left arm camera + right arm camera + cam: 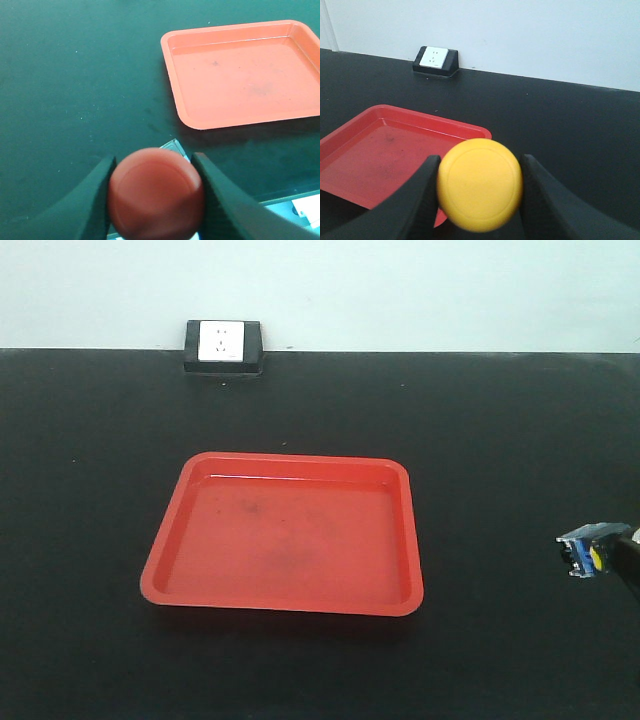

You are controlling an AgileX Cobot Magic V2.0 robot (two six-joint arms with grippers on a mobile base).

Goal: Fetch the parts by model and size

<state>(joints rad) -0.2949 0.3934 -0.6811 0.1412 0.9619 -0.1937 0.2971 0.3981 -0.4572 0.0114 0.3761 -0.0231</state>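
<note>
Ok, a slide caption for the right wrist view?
Right pincer gripping the yellow-capped switch, red tray beyond.

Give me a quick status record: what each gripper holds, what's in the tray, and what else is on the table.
left gripper: shut on red-cap switch, short of the tray
right gripper: shut on yellow-cap switch, to the right of the tray, apart from it
red tray: nothing in it, lying flat on the black table
switches in tray: none yet
socket box: at the table's back edge, by the wall

tray point(297, 458) lies on the table point(500, 440), socket box point(223, 346) behind it.
</note>
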